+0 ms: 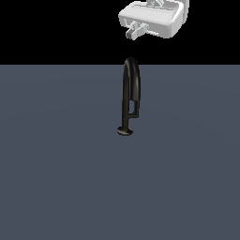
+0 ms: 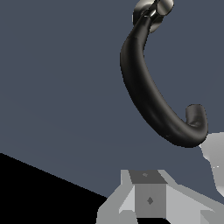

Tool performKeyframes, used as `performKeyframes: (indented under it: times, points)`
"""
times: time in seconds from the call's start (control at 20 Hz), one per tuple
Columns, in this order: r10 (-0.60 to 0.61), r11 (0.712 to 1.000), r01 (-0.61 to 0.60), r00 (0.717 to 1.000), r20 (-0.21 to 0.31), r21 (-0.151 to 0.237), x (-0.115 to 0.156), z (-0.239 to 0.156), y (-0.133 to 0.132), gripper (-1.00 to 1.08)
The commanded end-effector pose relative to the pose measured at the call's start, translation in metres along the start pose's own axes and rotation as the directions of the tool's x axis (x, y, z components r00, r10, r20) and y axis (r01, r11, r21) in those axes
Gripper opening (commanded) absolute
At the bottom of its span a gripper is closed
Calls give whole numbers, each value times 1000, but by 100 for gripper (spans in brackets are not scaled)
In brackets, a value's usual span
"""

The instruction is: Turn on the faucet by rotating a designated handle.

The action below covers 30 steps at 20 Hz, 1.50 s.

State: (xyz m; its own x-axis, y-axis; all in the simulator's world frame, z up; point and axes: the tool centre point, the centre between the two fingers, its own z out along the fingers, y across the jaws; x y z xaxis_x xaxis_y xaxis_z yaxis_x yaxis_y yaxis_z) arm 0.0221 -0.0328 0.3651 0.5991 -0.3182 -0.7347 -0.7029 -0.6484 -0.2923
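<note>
The black faucet stands upright on the grey bench, near the middle of the exterior view, resting on its small round disc foot. Its handle, a short thin bar, juts out from low on the long upright leg and rises below the shorter leg's open end, on the exterior view's right of the arch. The white claw hangs above the faucet, apart from it, touching nothing; I cannot tell how wide it stands.
</note>
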Motion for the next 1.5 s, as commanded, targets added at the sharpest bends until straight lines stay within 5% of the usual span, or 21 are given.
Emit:
performKeyframes:
  times: [0.0, 0.65, 1.45]
  points:
    - [34, 999, -35, 999, 41, 33, 17, 1, -2, -100]
    - [195, 951, -251, 941, 275, 183, 107, 16, -1, -100]
    - [312, 798, -534, 763, 566, 281, 210, 63, 15, -100]
